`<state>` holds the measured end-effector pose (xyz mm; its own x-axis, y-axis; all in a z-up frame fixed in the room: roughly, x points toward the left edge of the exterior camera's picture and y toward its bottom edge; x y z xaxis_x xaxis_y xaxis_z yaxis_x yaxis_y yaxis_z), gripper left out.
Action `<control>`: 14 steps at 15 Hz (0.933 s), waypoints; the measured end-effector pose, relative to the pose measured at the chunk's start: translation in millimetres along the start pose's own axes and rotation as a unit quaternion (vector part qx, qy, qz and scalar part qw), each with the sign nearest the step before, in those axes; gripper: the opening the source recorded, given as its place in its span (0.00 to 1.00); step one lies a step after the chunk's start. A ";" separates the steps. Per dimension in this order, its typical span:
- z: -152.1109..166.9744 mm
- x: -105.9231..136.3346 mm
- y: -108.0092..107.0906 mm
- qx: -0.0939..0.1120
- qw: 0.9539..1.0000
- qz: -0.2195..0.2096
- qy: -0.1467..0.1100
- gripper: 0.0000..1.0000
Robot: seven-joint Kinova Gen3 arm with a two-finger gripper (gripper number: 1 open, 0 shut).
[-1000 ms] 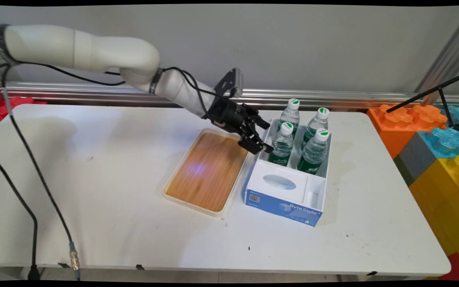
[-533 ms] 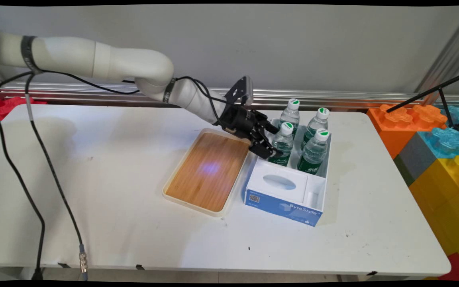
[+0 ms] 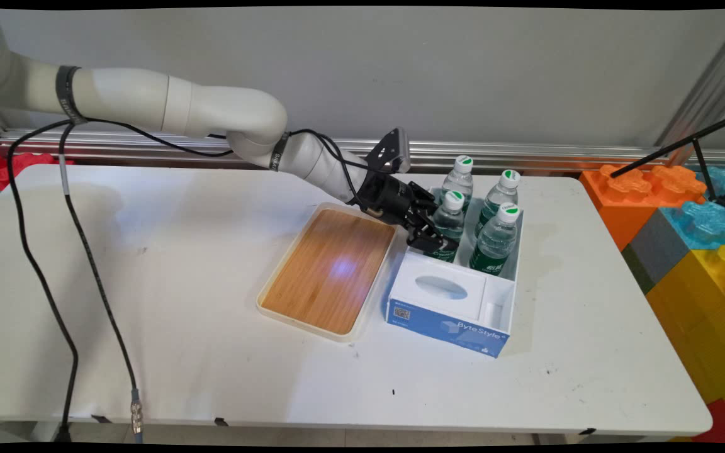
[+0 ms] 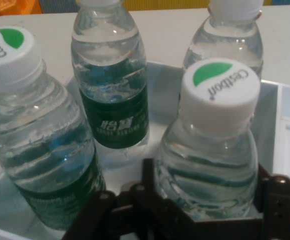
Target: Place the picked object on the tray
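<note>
Several small water bottles with white-and-green caps stand in the far part of a white box (image 3: 516,277) with a blue front. My gripper (image 3: 439,234) reaches into the box from the left, and the near-left bottle (image 3: 450,215) stands between its open fingers. In the hand view that bottle (image 4: 212,150) sits low at the right, with one black finger (image 4: 148,172) on each side of its body, very close to it. My gripper (image 4: 209,197) is level with the bottle's lower half. Another bottle (image 4: 32,135) stands to the left and two more behind.
A bamboo-topped tray (image 3: 332,269) with a cream rim lies just left of the box. The box's near part holds a white insert with an oval opening (image 3: 441,287). Large coloured toy blocks (image 3: 693,233) are stacked past the table's right edge. Black cables (image 3: 82,251) hang at the left.
The arm has moved right and down, from above the tray's far corner into the box. The open fingers now straddle the near-left bottle.
</note>
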<state>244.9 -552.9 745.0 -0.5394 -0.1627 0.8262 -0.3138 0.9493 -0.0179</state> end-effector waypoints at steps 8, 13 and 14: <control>-11.6 22.7 10.9 -0.001 1.000 -0.011 0.011 0.00; -40.8 64.5 13.7 0.012 1.000 -0.014 0.022 0.00; -48.3 71.5 14.0 0.016 1.000 -0.015 0.022 0.00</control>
<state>239.7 -538.3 831.0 -0.4945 -0.1774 0.8509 -0.3544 0.9350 -0.0111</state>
